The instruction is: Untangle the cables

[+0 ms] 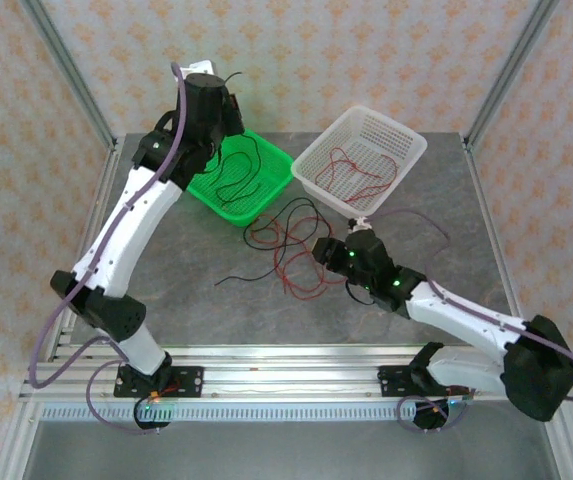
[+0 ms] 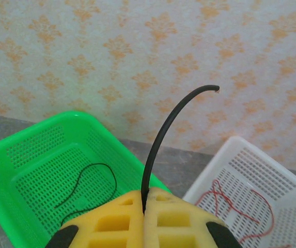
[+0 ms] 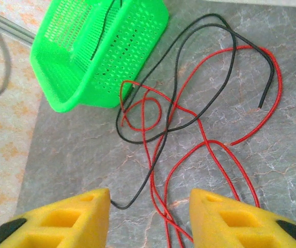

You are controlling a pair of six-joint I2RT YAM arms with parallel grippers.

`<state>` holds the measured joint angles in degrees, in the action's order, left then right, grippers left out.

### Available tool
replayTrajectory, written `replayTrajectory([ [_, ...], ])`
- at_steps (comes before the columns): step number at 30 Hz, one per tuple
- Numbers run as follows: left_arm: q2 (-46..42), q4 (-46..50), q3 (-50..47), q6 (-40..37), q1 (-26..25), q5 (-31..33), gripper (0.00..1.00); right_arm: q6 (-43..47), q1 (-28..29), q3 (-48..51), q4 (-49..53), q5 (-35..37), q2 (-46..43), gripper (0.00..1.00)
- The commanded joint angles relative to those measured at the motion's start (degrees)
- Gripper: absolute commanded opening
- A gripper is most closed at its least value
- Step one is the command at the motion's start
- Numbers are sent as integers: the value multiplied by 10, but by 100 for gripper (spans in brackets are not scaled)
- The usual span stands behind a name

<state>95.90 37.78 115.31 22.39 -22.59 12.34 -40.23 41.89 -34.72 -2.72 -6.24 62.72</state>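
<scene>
While the left gripper (image 2: 144, 200) is pressing its 2 yellow fingers (image 2: 111, 222) tightly together on 1 black cable (image 2: 160, 139), this cable is rising from between the pads and bending up and to the right, with its free end hanging in the air in front of the patterned wall (image 2: 86, 51). The other cables (image 1: 286, 245) are lying in a loose tangle on the grey table (image 1: 446, 250), between the 2 baskets and the right gripper (image 3: 149, 195). They are very thin, some red and some black, and in the right wrist view the tangle (image 3: 189, 113) is showing wide black loops crossing over narrower red loops many times, so I cannot tell how many pieces there are. The right gripper is hanging low over the right edge of this tangle with its fingers (image 3: 80, 217) spread wide and holding nothing, and red strands and 1 black end are lying on the table between them. The green basket (image 1: 266, 188) is sitting at the far left, just beside the tangle, and a second black wire (image 1: 236, 175) is lying curled inside it. The white basket (image 1: 406, 150) is sitting to its right, and several red wires (image 1: 361, 175) are lying in loops on its bottom.
</scene>
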Motion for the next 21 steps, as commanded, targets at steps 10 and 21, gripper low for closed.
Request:
replayTrajectory([
  [10, 116, -140, 17, -33, 102, -88, 0, -6, 5, 25, 71, 45, -61, 44],
  [21, 223, -194, -48, -5, 128, -142, 0, -16, 5, 23, 82, 48, -53, 44],
])
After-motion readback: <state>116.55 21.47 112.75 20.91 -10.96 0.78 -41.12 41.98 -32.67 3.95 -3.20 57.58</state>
